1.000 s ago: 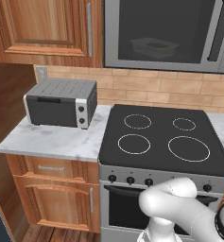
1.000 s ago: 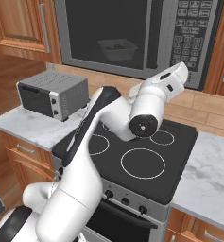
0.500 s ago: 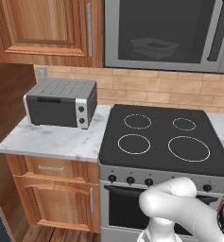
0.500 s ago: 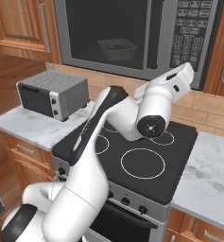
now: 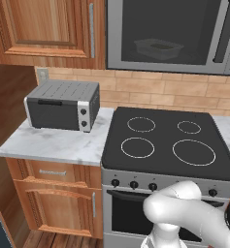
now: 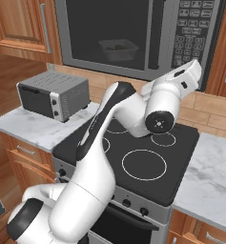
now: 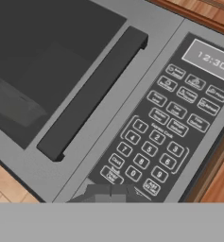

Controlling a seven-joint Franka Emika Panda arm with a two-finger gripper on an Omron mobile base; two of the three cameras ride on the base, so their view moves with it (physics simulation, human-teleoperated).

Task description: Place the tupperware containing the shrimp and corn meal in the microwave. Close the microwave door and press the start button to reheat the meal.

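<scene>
Wrist and elbow have swung higher since the earlier frame, carrying the gripper (image 7: 111, 193) with jaws fully closed and empty toward the keypad (image 7: 166, 132); tupperware (image 6: 118, 49) sits inside the microwave (image 6: 138, 35), microwave door (image 5: 165, 34) shut; start press remains.

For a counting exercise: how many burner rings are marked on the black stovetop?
4. On the stovetop: back left, back right, front left, front right. In the right base view the arm covers some.

The white arm (image 6: 109, 143) reaches up and forward, its fingers (image 7: 111, 193) pressed together.
</scene>
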